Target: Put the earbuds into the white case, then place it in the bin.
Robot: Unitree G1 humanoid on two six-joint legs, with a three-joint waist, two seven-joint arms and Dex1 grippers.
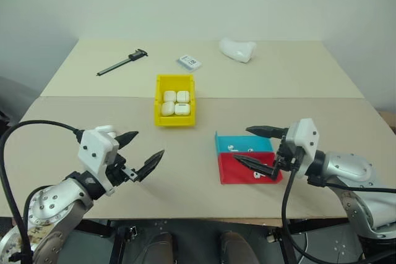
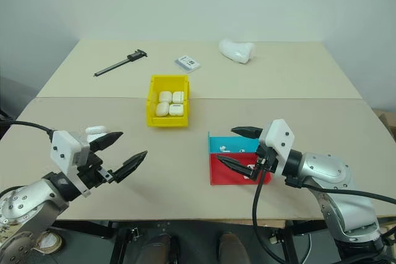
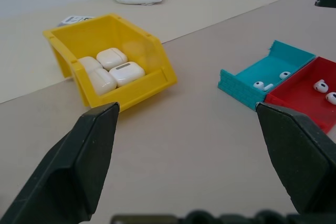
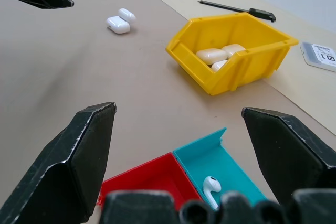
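Note:
The yellow bin (image 1: 157, 100) stands mid-table and holds several closed white cases (image 1: 176, 102). Another white case (image 4: 121, 21) lies on the table close behind my left gripper (image 1: 148, 143), partly hidden by it in the eye views. White earbuds (image 3: 260, 85) lie in a blue tray (image 1: 244, 142), and more lie in a red tray (image 1: 232, 174) joined to it. My left gripper hovers open and empty at the front left. At the front right, my right gripper (image 1: 242, 144) is open and empty over the two trays.
A black caliper (image 1: 122, 63), a small white card (image 1: 189, 62) and a lumpy white object (image 1: 237, 49) lie on the far half of the table. A seam (image 1: 93, 97) crosses the table behind the bin's middle. The table's front edge runs just under both grippers.

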